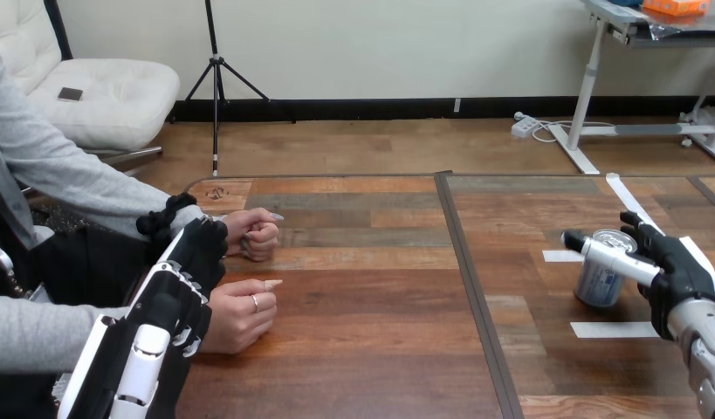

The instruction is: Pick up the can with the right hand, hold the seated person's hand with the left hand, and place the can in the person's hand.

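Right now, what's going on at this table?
The right robot hand has thumb and fingers open round the can, which looks to stand on the table at its right side. The left robot hand is at the left side, in the air above the table, by the person's farther hand, a fist; whether it touches or grips it, I cannot tell. The person's nearer hand rests on the table beside it. The handover is not yet done.

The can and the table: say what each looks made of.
The can: likely thin metal, going by its shiny silver top rim; the side is printed blue and white. The table: wood or wood-look planks, going by the grain and mixed brown tones; low sheen.
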